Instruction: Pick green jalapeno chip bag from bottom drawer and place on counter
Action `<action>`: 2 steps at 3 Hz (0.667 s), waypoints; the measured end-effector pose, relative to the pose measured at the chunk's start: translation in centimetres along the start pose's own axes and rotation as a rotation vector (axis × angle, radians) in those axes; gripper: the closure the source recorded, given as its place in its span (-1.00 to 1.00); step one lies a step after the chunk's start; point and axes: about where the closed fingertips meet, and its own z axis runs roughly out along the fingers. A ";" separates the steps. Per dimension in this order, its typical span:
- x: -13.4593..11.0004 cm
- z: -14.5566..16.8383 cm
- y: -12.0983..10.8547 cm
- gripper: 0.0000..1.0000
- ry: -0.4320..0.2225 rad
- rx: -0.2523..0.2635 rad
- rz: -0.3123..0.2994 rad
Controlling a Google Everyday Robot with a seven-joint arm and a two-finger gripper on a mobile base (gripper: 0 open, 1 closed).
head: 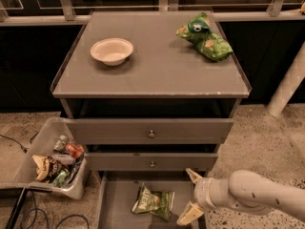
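Note:
The green jalapeno chip bag lies flat in the pulled-out bottom drawer, near its middle. My gripper hovers at the drawer's right side, just right of the bag and apart from it. Its pale fingers are spread wide, open, with nothing between them. The white arm reaches in from the lower right. The counter is the flat grey top of the cabinet above.
On the counter sit a white bowl at the left and a brighter green bag at the back right. Two knobbed drawers stick out slightly above the bottom one. A bin of snacks stands on the floor at left.

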 end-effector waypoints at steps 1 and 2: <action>1.7 3.5 -0.3 -1.00 -0.022 0.001 0.007; 3.2 6.8 -0.3 -1.00 -0.063 -0.006 0.011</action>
